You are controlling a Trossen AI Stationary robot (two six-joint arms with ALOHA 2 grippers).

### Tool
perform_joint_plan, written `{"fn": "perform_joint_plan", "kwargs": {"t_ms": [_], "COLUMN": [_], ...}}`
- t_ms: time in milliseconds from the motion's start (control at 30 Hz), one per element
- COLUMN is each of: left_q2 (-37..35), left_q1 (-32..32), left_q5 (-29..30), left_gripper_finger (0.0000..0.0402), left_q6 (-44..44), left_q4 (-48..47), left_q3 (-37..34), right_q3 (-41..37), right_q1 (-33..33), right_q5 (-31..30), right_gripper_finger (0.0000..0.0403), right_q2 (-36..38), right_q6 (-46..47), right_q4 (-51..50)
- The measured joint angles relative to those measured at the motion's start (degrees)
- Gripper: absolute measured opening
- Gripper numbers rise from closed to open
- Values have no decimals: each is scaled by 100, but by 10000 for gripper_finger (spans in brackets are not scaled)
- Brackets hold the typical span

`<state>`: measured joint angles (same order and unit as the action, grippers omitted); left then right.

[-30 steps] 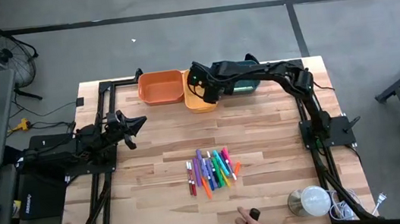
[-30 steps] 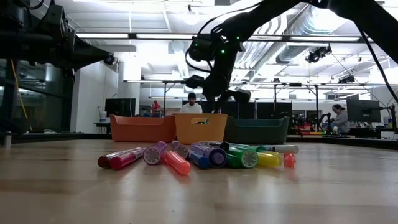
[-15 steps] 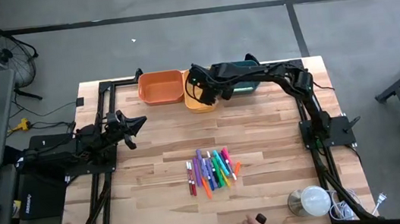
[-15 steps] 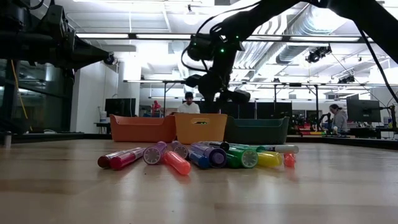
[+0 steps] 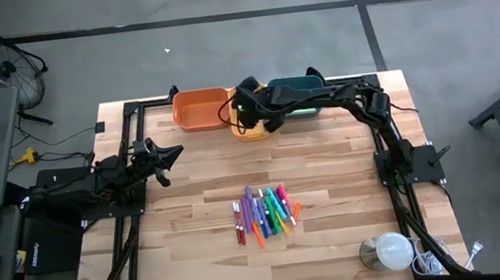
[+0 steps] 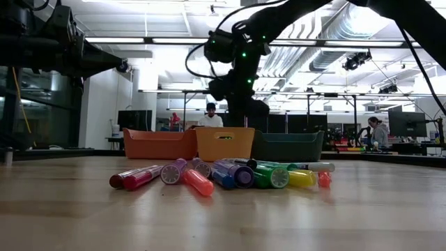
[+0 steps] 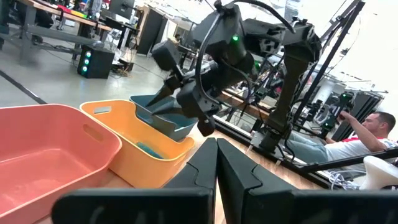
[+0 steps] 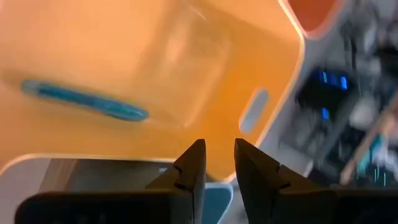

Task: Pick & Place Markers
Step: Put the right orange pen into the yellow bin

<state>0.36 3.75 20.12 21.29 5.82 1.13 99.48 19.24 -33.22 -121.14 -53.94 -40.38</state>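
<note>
We see the right gripper [image 5: 249, 113] hanging over the yellow bin [image 5: 250, 130] at twelve o'clock on the table [image 5: 189, 186], its two fingers [image 8: 193, 163] a little apart with nothing between them. Inside that bin lies one blue marker [image 8: 84, 99] flat on the floor; we cannot tell which end is the cap. The orange bin [image 5: 200, 110] touches the yellow one on its nine o'clock side, and the teal bin [image 5: 297, 96] sits at its three o'clock. The remaining markers [image 5: 265, 213] lie side by side near six o'clock, long axes running roughly twelve to six, some slightly fanned. The left gripper [image 5: 165, 162] waits at nine o'clock, fingers pressed together and empty
</note>
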Motion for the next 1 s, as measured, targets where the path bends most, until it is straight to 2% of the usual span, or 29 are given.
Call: {"fn": "perform_joint_plan", "kwargs": {"t_ms": [267, 333, 433, 533, 700, 867, 1000], "left_q2": [0, 1, 0, 0, 2, 1, 0], "left_q1": [0, -1, 0, -1, 0, 0, 0], "left_q5": [0, 0, 0, -1, 2, -2, -2], "left_gripper_finger": [3, 3, 3, 3, 3, 3, 3], "left_q6": [1, -1, 1, 0, 1, 1, -1], "left_q4": [0, 0, 0, -2, 0, 0, 0], "left_q3": [0, 0, 0, -1, -2, 0, 0], "right_q3": [0, 0, 0, 0, -2, -2, -2], "right_q1": [-366, -476, -685, -907, -1210, -1529, -1856], "right_q5": [-1853, -2127, -2151, -1866, -610, 593, 933], "right_gripper_finger": [74, 74, 74, 74, 74, 74, 74], "right_q2": [0, 11, 92, 221, 517, 822, 942], "right_q6": [2272, 3023, 4283, 5619, 7191, 8042, 8201], "right_q4": [-46, -159, -584, -1174, -2278, -3435, -4243]}}
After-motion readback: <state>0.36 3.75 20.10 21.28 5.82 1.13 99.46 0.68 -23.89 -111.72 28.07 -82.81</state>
